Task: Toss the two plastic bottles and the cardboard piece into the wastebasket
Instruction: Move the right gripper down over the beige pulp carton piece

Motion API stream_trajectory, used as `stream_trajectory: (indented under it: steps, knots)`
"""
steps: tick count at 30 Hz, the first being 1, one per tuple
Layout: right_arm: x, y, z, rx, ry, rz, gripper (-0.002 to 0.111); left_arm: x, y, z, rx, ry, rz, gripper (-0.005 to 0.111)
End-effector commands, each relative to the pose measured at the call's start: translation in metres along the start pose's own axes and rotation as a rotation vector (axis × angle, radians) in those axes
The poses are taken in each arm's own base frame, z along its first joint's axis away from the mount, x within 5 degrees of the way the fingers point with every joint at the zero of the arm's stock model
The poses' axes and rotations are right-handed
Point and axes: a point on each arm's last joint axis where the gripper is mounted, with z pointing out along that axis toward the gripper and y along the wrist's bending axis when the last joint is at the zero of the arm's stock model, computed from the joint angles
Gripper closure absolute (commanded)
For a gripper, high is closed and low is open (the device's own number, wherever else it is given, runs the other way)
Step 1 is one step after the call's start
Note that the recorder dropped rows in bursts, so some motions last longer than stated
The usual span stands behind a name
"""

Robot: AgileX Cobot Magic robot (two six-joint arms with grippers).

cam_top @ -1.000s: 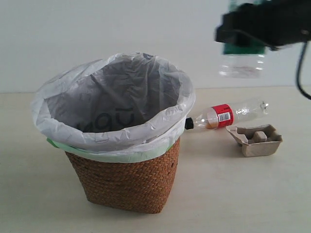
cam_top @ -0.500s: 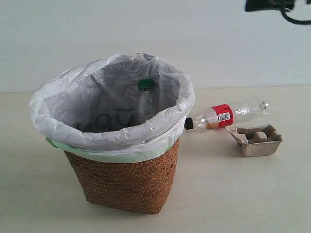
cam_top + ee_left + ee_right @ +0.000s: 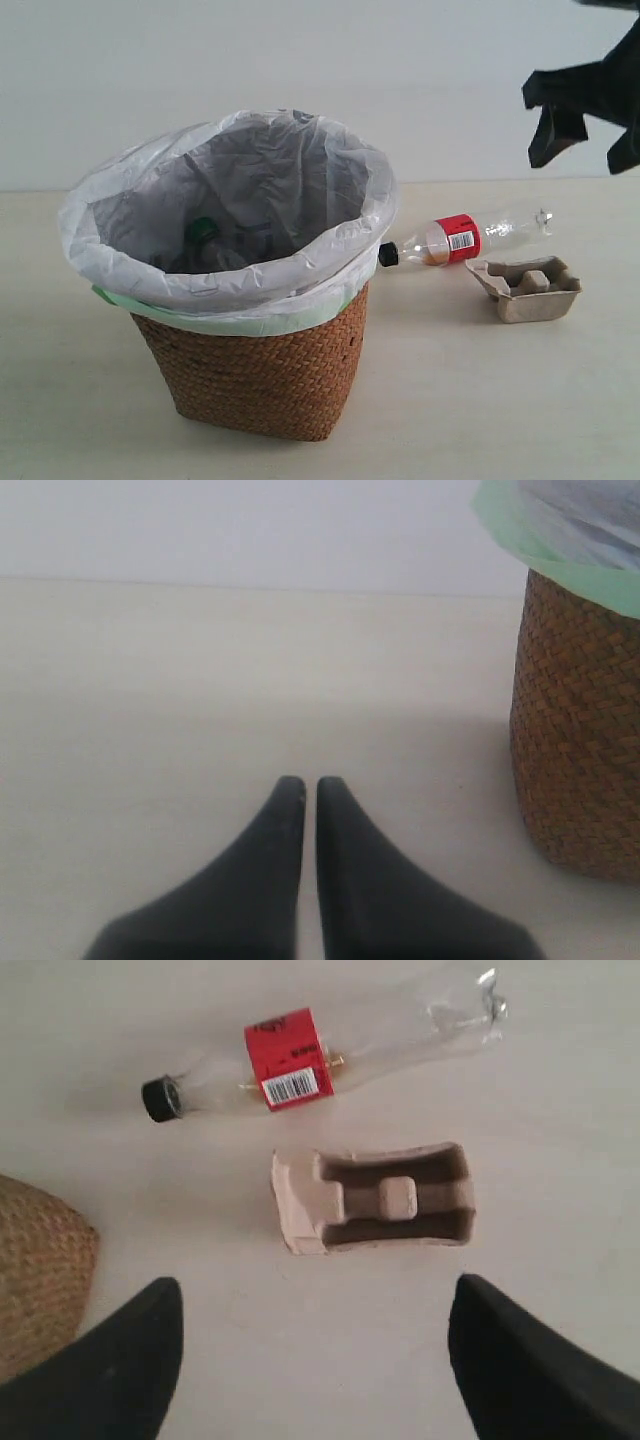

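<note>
left hand (image 3: 311, 785) closed, empty, beside wastebasket (image 3: 575, 740) | brown wicker wastebasket, white liner (image 3: 330, 262), holds green-capped bottle (image 3: 205, 232) | clear red-label bottle (image 3: 460, 238), black cap, lying on desk (image 3: 480, 400) | grey-beige pulp tray (image 3: 527, 288) just beside it | right hand (image 3: 585, 155) spread wide, empty, above

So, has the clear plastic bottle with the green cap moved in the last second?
Yes. The clear green-capped plastic bottle went from high up, right of the brown wicker wastebasket, down inside it.

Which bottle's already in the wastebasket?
The green-capped bottle: its cap shows inside the wastebasket. The red-label bottle lies on its side on the table, outside it.
</note>
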Motion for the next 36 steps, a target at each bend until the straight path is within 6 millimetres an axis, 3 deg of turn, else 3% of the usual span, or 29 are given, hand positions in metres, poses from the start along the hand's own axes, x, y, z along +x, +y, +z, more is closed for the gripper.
stream_trajectory:
  steps: [1,6,9,11,16,22,27,32,36]
  knots:
    - [0.004,-0.011,0.038,0.046,0.050,0.023,0.042,0.001,0.000,0.000,-0.003,0.000,0.007,0.103]
    - [0.012,-0.024,0.089,0.122,0.157,0.029,0.042,0.001,0.000,0.000,-0.003,0.000,0.007,0.103]
    - [0.014,-0.034,0.112,0.166,0.185,0.008,0.059,0.001,0.000,0.000,-0.003,0.000,0.007,0.103]
    - [0.016,-0.035,0.121,0.164,0.197,-0.005,0.063,0.001,0.000,0.000,-0.003,0.000,0.007,0.103]
    - [0.011,-0.022,0.127,0.016,0.143,0.006,0.063,0.001,0.000,0.000,-0.003,0.000,0.007,0.103]
    - [0.008,-0.033,0.127,0.130,0.106,-0.033,0.063,0.001,0.000,0.000,-0.003,0.000,0.007,0.103]
    - [0.008,-0.036,0.132,0.147,0.116,-0.053,0.040,0.001,0.000,0.000,-0.003,0.000,0.007,0.103]
    - [0.014,-0.040,0.152,0.157,0.160,-0.057,0.055,0.001,0.000,0.000,-0.003,0.000,0.007,0.103]
    - [0.017,-0.042,0.167,0.158,0.166,-0.060,0.044,0.001,0.000,0.000,-0.003,0.000,0.007,0.103]
